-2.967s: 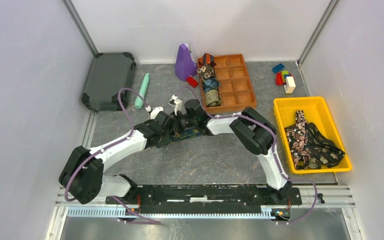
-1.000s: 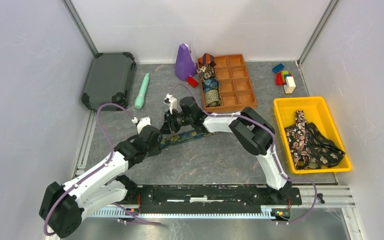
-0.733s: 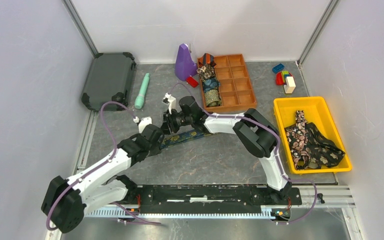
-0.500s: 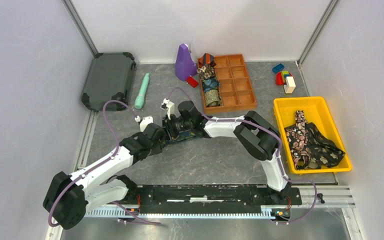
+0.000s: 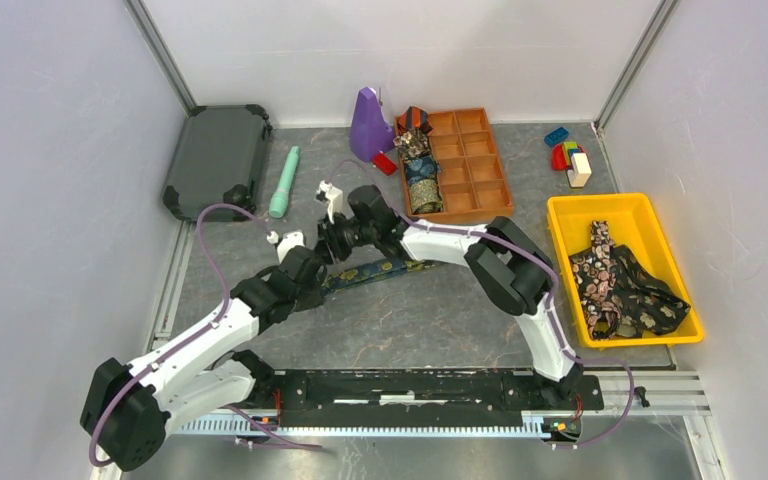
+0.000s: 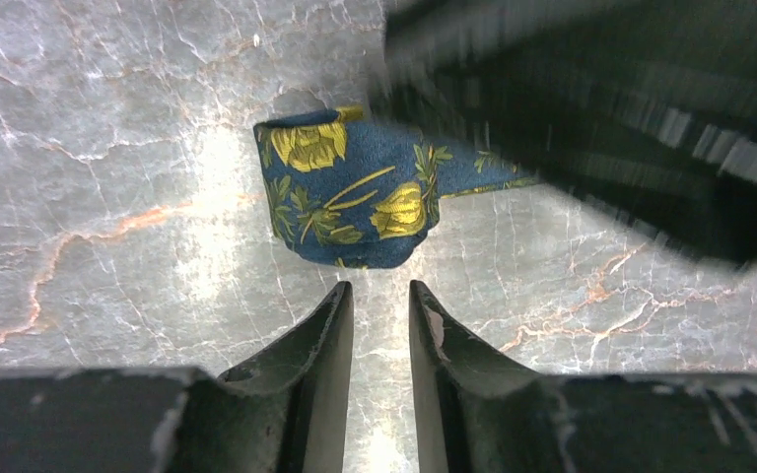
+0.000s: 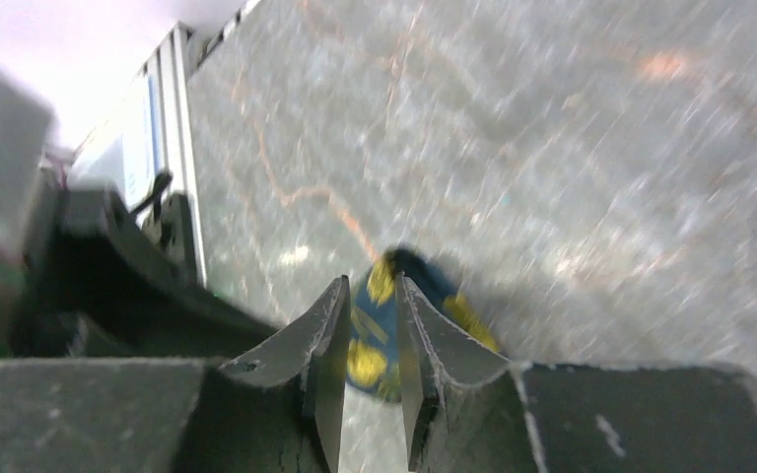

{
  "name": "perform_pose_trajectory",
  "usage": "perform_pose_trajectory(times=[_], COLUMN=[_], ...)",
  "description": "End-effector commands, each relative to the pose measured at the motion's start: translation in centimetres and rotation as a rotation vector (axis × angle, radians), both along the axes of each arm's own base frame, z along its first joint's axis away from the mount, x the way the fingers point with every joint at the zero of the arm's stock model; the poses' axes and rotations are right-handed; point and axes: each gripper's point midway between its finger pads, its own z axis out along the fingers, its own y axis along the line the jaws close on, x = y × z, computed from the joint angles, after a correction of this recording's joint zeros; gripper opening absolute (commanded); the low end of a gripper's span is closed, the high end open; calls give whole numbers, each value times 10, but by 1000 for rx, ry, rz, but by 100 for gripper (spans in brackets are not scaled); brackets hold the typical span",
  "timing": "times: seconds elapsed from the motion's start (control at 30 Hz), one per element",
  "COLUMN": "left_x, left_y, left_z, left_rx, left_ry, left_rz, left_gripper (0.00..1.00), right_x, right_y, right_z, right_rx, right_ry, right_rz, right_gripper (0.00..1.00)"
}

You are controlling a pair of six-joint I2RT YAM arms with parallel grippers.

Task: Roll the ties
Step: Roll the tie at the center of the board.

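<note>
A navy tie with gold flowers (image 5: 385, 269) lies as a strip on the table, its left end folded into a small curl (image 6: 355, 192). My right gripper (image 5: 330, 243) is at that end, and the tie shows between its fingers in the right wrist view (image 7: 375, 330), which is blurred. My left gripper (image 5: 315, 276) sits just short of the curl, its jaws a little apart with nothing between them (image 6: 379, 296). Four rolled ties (image 5: 422, 170) fill the left column of an orange divided tray (image 5: 480, 170). Loose black-pink ties (image 5: 620, 285) lie in a yellow bin (image 5: 625, 199).
A mint-green stick (image 5: 283, 182) and a dark grey case (image 5: 215, 160) are at the back left. A purple object (image 5: 368, 125) stands beside the tray. Toy blocks (image 5: 570, 160) sit at the back right. Both arms cross the table's middle.
My right gripper has moved left and a little farther back along the tie. The tie strip now shows longer to the right. My left gripper has barely moved over the last second.
</note>
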Motion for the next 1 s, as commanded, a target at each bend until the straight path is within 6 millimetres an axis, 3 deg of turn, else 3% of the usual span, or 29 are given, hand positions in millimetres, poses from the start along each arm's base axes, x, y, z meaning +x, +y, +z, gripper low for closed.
perform_pose_trajectory(times=[0.0,0.2,0.37,0.57,0.97], left_x=[-7,-5,0,4,22], left_y=[-7,-10,-13,-12,-6], left_z=[-4,-13,-20,-27,-24], left_rx=[-62,-62,-51,-26,39], left_ry=[26,41,48,52,0], left_rz=[23,30,33,44,64], left_gripper=[33,29,28,27,25], right_x=[40,60,62,50,32], right_y=[17,24,33,38,29], right_z=[13,-39,-43,-56,-68], right_rx=[-17,-117,-90,-68,-73], right_ry=[-90,-39,-23,44,121], right_rz=[-20,11,68,140,178], right_gripper=[30,35,38,37,35])
